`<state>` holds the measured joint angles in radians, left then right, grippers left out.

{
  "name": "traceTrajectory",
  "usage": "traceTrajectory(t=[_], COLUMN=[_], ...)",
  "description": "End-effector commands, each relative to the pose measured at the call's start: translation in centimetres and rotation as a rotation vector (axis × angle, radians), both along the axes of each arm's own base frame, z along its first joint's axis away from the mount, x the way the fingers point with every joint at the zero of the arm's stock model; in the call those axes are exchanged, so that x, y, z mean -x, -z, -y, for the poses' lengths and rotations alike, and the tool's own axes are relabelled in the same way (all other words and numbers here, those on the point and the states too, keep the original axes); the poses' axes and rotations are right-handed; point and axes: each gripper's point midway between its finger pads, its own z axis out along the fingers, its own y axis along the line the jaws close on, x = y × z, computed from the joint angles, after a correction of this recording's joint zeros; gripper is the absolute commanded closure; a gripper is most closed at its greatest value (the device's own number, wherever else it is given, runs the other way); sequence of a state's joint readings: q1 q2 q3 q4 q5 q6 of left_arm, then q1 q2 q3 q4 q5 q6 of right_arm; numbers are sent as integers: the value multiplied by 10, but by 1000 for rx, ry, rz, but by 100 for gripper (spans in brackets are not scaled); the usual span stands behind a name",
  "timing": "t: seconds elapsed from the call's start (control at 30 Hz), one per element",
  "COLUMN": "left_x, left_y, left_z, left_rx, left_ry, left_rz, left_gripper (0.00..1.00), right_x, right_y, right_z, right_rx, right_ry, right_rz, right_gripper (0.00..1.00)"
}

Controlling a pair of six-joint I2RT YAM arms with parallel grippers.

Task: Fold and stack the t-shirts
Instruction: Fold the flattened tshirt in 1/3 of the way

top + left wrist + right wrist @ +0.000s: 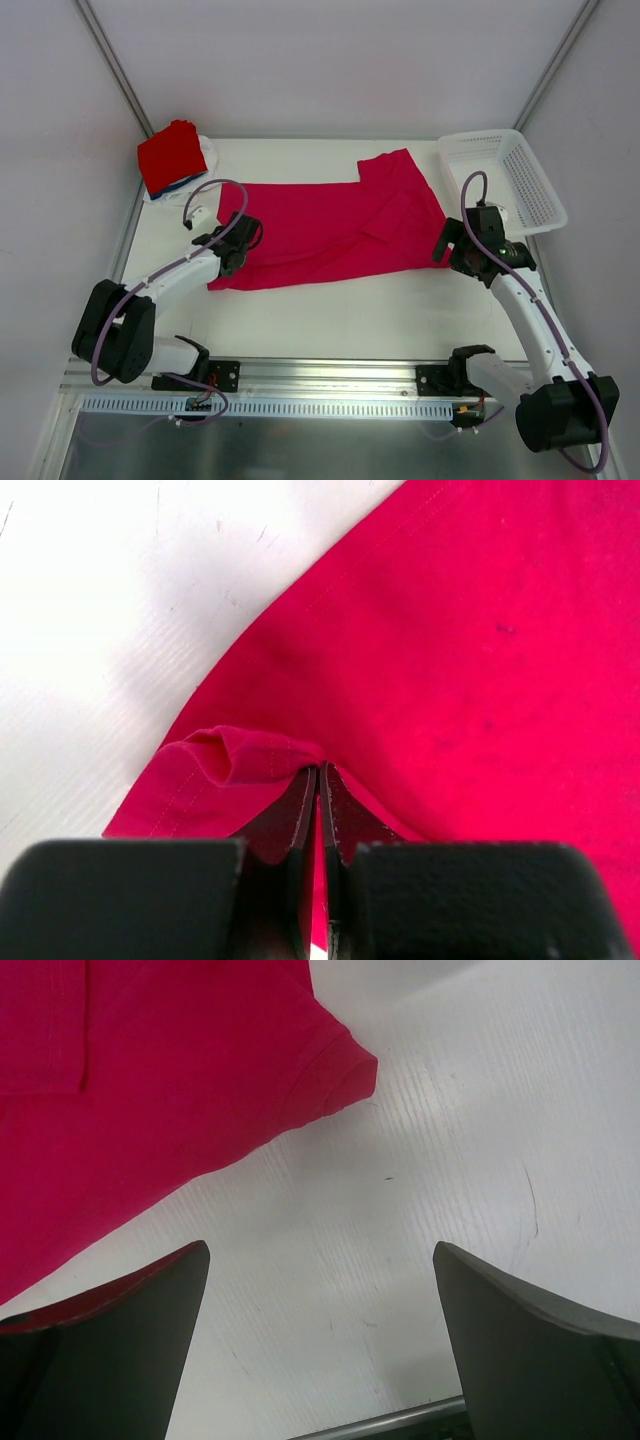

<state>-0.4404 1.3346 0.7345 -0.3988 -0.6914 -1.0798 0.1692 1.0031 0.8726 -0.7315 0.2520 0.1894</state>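
A crimson-pink t-shirt (330, 228) lies spread across the middle of the white table, partly folded, one sleeve at the back right. My left gripper (232, 250) is shut on a pinched fold at the shirt's left hem; the left wrist view shows the cloth (240, 760) bunched at the closed fingertips (318, 772). My right gripper (447, 247) is open and empty just beside the shirt's right edge, above bare table; the right wrist view shows the shirt's corner (330, 1060) ahead of it. A stack of folded shirts, bright red (172, 156) on top with blue and white under it, sits at the back left.
A white plastic mesh basket (505, 175) stands at the back right, close behind the right arm. Grey enclosure walls close in the table on the left, back and right. A metal rail (330, 385) runs along the near edge.
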Motion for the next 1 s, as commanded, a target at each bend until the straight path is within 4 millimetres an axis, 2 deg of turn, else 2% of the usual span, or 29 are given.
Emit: traceTrajectory(t=[0.0,0.5,0.73,0.77,0.8,0.83,0.87,0.9,0.93,0.97], left_x=[-13,-31,-47,-49,-52,-57,-60,-63,-71,-74], left_y=[-12,-14,-19,-19,-16,-18,-17,-11,-15,-15], left_z=[-7,-31,-30,-29,-28,-27,-27,-27,-25,-27], left_rx=[-32,-38,-33,-38,-40,-42,-54,-63,-57,-65], left_ry=[-24,-98,-82,-73,-70,-67,-51,-41,-33,-28], left_rz=[29,14,25,20,14,18,8,-15,-7,-15], left_gripper=[100,100,100,97,90,78,34,14,2,1], right_x=[-4,-12,-17,-18,-19,-19,-19,-19,-20,-20], right_y=[1,13,21,22,22,23,24,24,25,25], right_z=[1,-3,-7,-7,-7,-8,-8,-8,-7,-8], right_rx=[19,13,3,4,4,5,6,6,9,6], right_ry=[-10,-16,-16,-15,-15,-16,-16,-16,-14,-15], right_rz=[7,-19,-32,-34,-34,-35,-38,-38,-37,-36], right_gripper=[0,1,1,1,0,1,1,0,1,1])
